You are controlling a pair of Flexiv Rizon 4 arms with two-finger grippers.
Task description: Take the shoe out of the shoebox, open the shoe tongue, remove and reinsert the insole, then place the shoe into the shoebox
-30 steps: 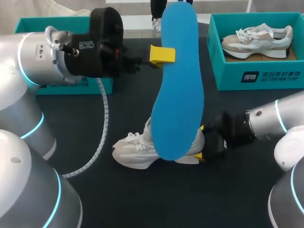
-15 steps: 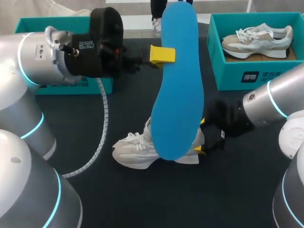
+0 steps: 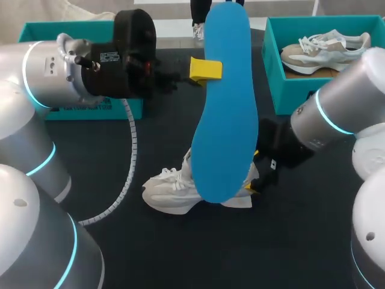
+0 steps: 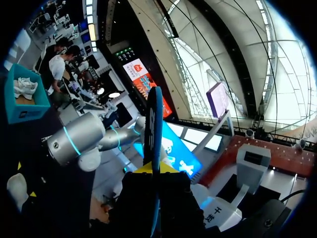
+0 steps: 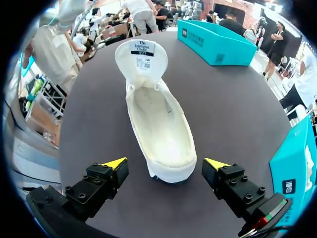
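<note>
My left end effector (image 3: 204, 68) clamps the insole (image 3: 225, 102), upright at frame centre; my right end effector (image 5: 166, 163), wide, flanks the shoe (image 5: 158, 124) heel.

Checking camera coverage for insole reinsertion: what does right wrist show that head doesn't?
Right wrist only: the inside of the shoe, with no insole in it and the tongue folded back. The right jaws are open, tips either side of the heel, not touching.
Head only: the blue insole held up by the left jaws, covering much of the shoe, and a second shoe in the right shoebox.
Both: the shoe lying on the black table.
</note>
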